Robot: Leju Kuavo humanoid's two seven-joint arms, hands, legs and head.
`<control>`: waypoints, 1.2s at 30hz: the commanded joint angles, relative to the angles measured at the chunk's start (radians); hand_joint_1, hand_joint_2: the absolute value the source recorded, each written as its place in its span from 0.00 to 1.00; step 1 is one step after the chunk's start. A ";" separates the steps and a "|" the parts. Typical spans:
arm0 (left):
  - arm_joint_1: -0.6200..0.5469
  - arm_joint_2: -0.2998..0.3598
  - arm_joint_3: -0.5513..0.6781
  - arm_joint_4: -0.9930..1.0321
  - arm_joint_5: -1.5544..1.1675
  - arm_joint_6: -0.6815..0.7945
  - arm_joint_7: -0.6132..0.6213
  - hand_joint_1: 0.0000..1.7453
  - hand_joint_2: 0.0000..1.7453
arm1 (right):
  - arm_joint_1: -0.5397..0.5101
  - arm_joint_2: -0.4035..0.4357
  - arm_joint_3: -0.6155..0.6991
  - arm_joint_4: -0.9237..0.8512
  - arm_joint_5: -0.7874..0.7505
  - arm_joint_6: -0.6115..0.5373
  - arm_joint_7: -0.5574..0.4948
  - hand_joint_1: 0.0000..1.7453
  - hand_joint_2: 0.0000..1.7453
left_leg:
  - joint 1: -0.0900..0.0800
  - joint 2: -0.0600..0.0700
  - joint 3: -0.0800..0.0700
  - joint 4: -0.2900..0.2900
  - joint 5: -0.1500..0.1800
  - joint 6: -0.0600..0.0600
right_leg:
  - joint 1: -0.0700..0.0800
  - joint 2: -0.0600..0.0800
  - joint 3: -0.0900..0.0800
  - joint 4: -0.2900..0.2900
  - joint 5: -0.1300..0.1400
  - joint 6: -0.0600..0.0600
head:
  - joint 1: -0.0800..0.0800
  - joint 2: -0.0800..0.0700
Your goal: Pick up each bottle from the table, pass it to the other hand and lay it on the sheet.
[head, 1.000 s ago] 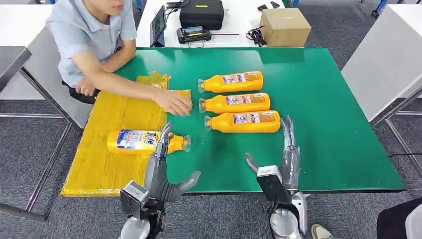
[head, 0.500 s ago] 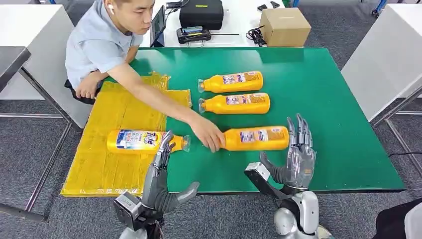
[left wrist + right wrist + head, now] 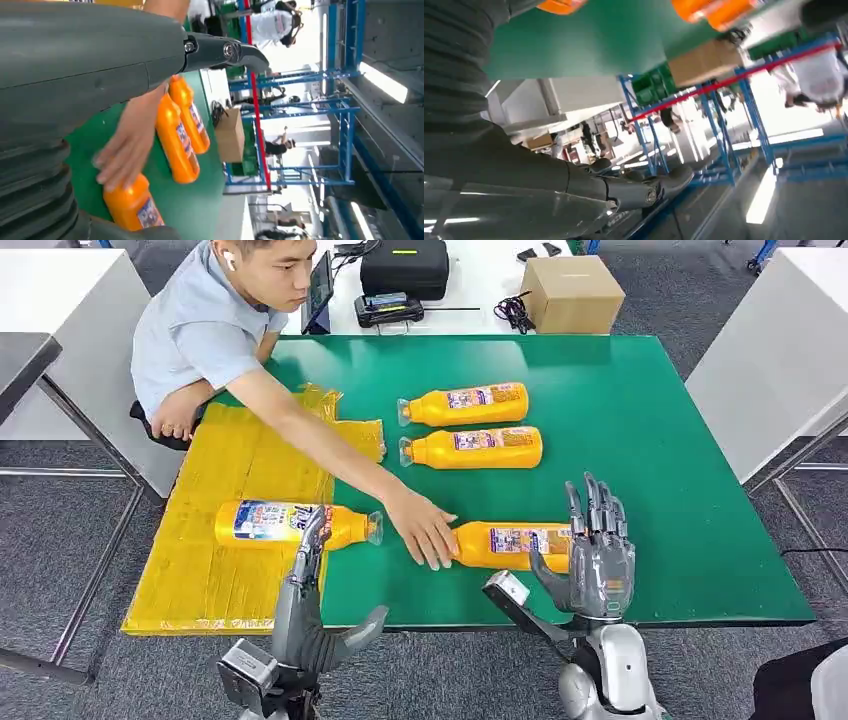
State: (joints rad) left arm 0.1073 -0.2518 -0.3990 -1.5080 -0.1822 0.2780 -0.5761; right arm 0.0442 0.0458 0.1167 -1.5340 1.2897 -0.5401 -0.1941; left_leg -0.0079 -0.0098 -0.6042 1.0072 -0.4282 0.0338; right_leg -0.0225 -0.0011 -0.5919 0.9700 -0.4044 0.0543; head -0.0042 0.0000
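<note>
You have four orange bottles lying on their sides, none of them upright. One bottle with a blue-and-white label (image 3: 290,523) lies across the right edge of the yellow sheet (image 3: 200,570), its clear cap end jutting out over the green table (image 3: 680,440). Your left hand (image 3: 305,605) hovers at the near table edge in front of that bottle, fingers stretched forward and thumb swung out to the side, holding nothing. The nearest bottle (image 3: 505,545) lies on the bare table in front of your right hand (image 3: 595,555), which stands upright with its fingers spread and raised; the hand covers that bottle's base end, and you cannot tell from these views whether the thumb touches it, but the fingers are not wrapped around it. A person's hand (image 3: 425,528) rests on the cap end of the same bottle, the arm reaching across the sheet from the far left. Two more bottles, the middle one (image 3: 470,447) and the far one (image 3: 463,405), lie parallel further back, caps pointing left, close together but apart. Behind the table sit a cardboard box (image 3: 572,292) and a black case (image 3: 405,267); what they hold cannot be seen.
</note>
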 commanded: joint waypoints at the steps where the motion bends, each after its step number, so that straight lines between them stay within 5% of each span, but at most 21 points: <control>1: 0.005 0.011 -0.018 -0.001 -0.047 0.049 0.043 0.00 1.00 | -0.095 -0.079 0.078 0.173 -0.165 0.281 0.027 0.00 1.00 | 0.002 0.004 0.005 0.000 -0.002 -0.002 | 0.002 0.003 0.004 -0.002 0.000 -0.003 | 0.000 0.000; 8: -0.044 -0.002 -0.024 0.049 -0.018 0.021 0.170 0.00 1.00 | -0.246 -0.131 0.129 0.419 -0.140 0.363 0.088 0.00 1.00 | 0.001 0.004 0.003 -0.001 -0.001 -0.001 | 0.001 0.003 0.003 -0.002 0.001 -0.001 | 0.000 0.000; 15: -0.073 0.001 -0.052 0.140 -0.156 0.052 0.327 0.00 1.00 | -0.257 -0.135 0.167 0.450 -0.150 0.403 0.119 0.00 1.00 | 0.001 0.000 0.004 -0.001 0.000 -0.001 | 0.001 0.000 0.004 -0.002 0.000 -0.001 | 0.000 0.000; 36: -0.071 0.006 -0.074 0.145 -0.156 0.018 0.358 0.00 1.00 | -0.318 -0.163 0.248 0.525 -0.195 0.486 0.123 0.00 1.00 | 0.002 0.001 0.006 0.000 -0.002 -0.002 | 0.002 0.001 0.006 -0.001 -0.001 -0.003 | 0.000 0.000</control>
State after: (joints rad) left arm 0.0578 -0.2518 -0.4368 -1.4279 -0.3353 0.2991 -0.2281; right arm -0.2190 -0.0805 0.2945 -1.1151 1.1332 -0.0952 -0.0541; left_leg -0.0080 -0.0098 -0.6038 1.0075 -0.4278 0.0340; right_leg -0.0225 -0.0011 -0.5919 0.9701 -0.4041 0.0545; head -0.0046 0.0000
